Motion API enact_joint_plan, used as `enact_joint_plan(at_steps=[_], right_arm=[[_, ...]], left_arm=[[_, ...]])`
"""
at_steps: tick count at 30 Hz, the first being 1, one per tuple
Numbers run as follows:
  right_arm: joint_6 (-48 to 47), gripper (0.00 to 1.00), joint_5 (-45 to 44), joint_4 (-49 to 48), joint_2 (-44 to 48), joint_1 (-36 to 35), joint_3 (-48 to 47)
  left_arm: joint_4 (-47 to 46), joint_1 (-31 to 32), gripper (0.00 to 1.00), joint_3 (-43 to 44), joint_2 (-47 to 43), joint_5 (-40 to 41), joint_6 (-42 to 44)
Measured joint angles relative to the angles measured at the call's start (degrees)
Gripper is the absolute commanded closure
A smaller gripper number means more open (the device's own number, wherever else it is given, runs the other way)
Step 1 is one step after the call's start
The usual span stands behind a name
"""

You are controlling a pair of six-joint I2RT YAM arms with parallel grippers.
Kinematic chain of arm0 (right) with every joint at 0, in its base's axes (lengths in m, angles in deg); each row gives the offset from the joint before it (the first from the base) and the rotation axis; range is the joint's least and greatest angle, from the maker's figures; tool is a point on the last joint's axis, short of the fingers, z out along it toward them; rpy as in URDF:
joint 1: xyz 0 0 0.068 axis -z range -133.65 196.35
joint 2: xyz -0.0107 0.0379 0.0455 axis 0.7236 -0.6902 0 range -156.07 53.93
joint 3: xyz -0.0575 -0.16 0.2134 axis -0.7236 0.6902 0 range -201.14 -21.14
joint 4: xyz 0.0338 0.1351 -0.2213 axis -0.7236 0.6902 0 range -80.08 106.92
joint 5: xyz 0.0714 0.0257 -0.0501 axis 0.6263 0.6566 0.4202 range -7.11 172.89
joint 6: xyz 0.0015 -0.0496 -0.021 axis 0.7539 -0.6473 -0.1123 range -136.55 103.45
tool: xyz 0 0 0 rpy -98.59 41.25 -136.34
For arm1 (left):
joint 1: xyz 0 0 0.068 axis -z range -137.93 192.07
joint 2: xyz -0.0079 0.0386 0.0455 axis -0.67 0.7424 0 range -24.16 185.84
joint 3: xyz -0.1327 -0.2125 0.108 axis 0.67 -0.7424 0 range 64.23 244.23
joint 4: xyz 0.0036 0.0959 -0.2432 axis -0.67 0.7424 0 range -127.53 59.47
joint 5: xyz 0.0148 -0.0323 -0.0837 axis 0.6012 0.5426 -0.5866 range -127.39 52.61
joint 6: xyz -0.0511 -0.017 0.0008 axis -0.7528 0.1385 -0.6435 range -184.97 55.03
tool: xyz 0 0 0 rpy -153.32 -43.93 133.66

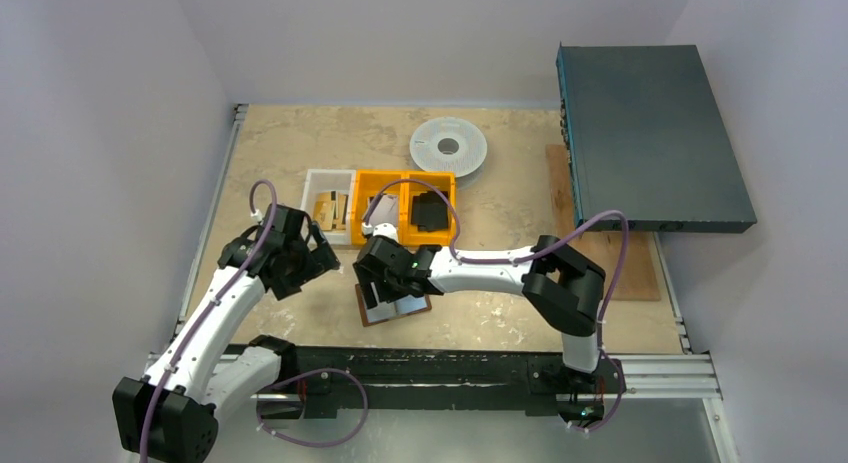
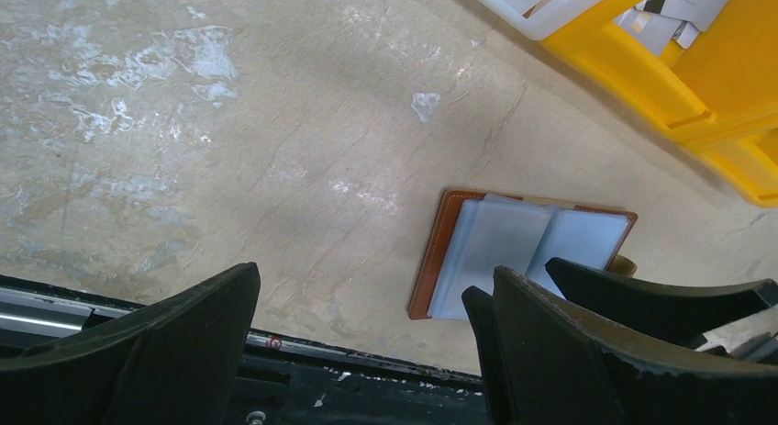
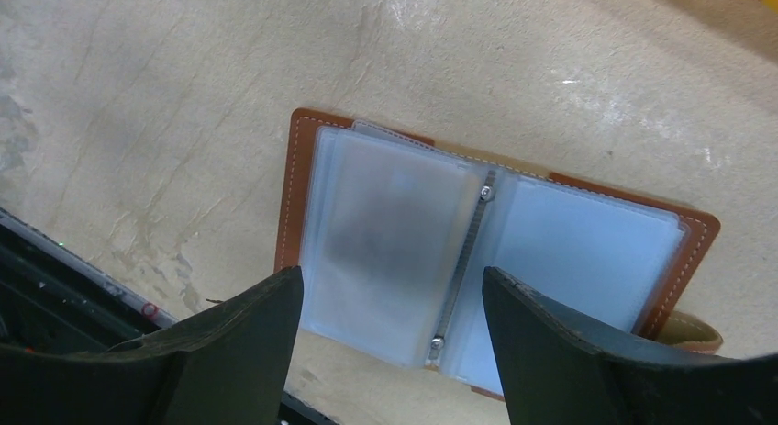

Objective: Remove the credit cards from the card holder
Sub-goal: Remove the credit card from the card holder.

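Note:
The brown leather card holder (image 1: 400,309) lies open on the table, its pale plastic sleeves and metal spine facing up (image 3: 404,241). It also shows in the left wrist view (image 2: 486,251). My right gripper (image 1: 385,286) hangs open just above it, jaws spread over the left page and spine (image 3: 390,287). I cannot tell if the sleeves hold cards. Whitish-grey cards (image 2: 674,7) lie in the orange bin. My left gripper (image 1: 318,255) is open and empty above bare table left of the holder (image 2: 367,287).
A white bin (image 1: 322,175) and an orange two-part bin (image 1: 405,177) stand behind the holder; a black wallet-like item (image 1: 430,211) lies in the orange one. A white spool (image 1: 448,145), a dark box (image 1: 650,133) and a wooden board (image 1: 625,268) are at the back right.

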Motion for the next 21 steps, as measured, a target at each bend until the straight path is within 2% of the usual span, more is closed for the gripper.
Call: enact_joint_plan(at_steps=[7,15,21], right_arm=[[-0.04,0.32,-0.11,2.27,-3.48,-0.07,-2.58],[0.04,0.48,-0.26,3.26,-4.61,0.0,-3.69],[0.87,0.68,0.26,3.15,-4.68,0.04,-3.54]], left_arm=[[-0.98,-0.63,0.01,-0.35,-0.02,-0.72,0.76],[-1.95,-0.83,0.02,-2.08,0.04,-2.25,1.03],[-4.02,-0.83,0.04,-2.8,1.07,-5.4,2.03]])
